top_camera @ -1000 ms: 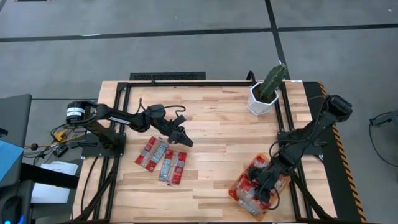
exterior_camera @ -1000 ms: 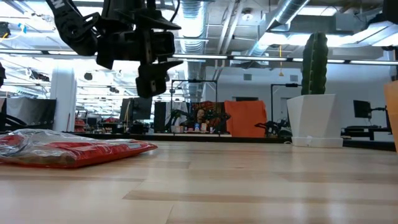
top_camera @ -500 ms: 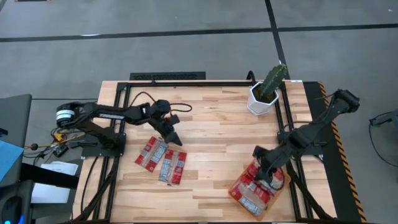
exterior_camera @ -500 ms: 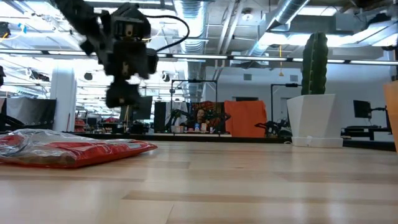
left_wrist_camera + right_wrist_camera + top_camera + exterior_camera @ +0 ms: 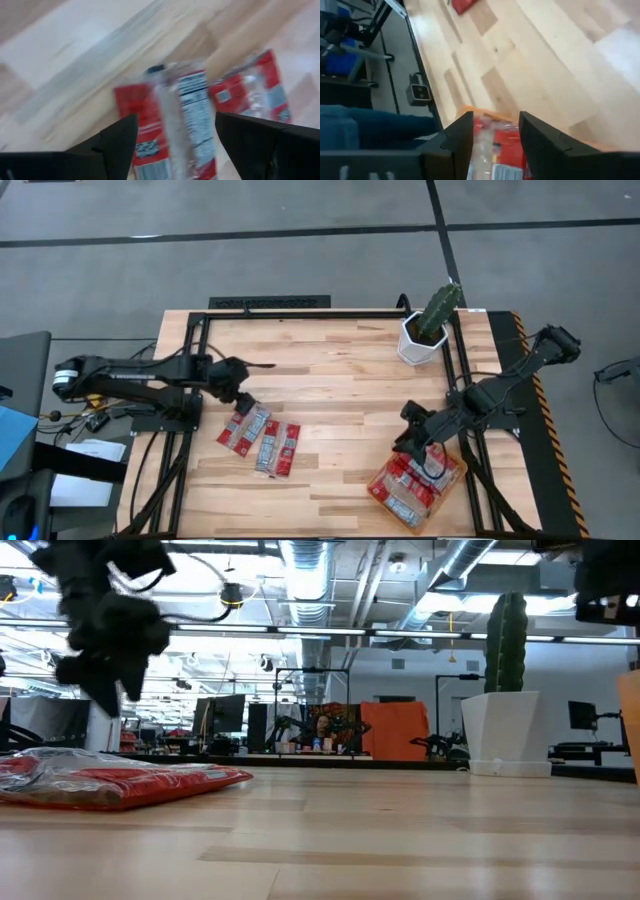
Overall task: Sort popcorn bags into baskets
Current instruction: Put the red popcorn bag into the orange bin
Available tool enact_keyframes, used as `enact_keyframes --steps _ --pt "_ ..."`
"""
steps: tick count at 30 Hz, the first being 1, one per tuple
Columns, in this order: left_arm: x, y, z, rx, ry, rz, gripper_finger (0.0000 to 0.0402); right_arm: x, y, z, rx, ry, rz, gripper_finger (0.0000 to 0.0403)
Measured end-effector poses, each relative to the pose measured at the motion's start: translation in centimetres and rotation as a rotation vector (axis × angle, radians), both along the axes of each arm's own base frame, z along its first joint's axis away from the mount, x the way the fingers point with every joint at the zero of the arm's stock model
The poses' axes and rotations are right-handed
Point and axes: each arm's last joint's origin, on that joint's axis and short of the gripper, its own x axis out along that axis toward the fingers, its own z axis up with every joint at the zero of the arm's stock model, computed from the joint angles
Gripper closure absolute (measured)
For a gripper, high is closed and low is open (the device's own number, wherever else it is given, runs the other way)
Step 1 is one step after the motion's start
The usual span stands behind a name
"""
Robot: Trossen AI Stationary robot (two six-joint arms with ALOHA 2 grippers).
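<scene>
Two small red popcorn packets [image 5: 265, 438] lie flat side by side on the wooden table, left of centre; the low view shows them as a flat red heap [image 5: 110, 781]. My left gripper [image 5: 241, 392] hovers open just beyond their far-left end. In its wrist view [image 5: 175, 118] the packets [image 5: 185, 125] show between the fingers. The orange basket [image 5: 376, 489] sits at the near right corner with several red packets [image 5: 410, 485] in it. My right gripper [image 5: 408, 438] is open above the basket's far-left rim [image 5: 470, 110], over packets [image 5: 502, 145].
A white pot with a cactus [image 5: 424, 330] stands at the far right of the table, also seen in the low view [image 5: 505, 720]. A black metal frame [image 5: 300, 313] runs along the table's edges. Bare wood [image 5: 350, 395] lies between the packets and the basket.
My left gripper has drawn back toward the table's left edge, from beside the packets' far-right end to their far-left end. My right gripper has come up out of the basket and moved toward its far-left rim. The packets on the table have stayed put.
</scene>
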Motion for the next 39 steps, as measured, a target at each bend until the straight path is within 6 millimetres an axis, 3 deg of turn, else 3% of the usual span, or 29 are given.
enact_keyframes --steps 9,22,26,34,39 --pt "-3.1 -0.6 -4.3 -0.054 0.079 0.127 0.0131 1.7 0.2 -0.8 -0.014 -0.007 -0.023 0.0201" --pt "-2.9 -2.3 -8.3 -0.134 0.055 0.129 0.0141 3.2 1.0 -2.3 -0.022 0.019 -0.031 0.0208" --pt "-3.0 -2.4 -9.1 -0.151 0.044 0.152 0.0195 3.7 0.9 -2.7 -0.026 0.027 -0.043 0.0216" --pt "-2.6 -2.4 -9.1 -0.152 -0.003 0.131 0.0382 4.3 0.0 -2.6 -0.05 0.007 -0.083 0.0236" --pt "-2.3 -2.4 -8.9 -0.145 -0.039 0.141 0.0395 4.8 -0.6 -2.3 -0.089 -0.048 -0.07 0.0244"
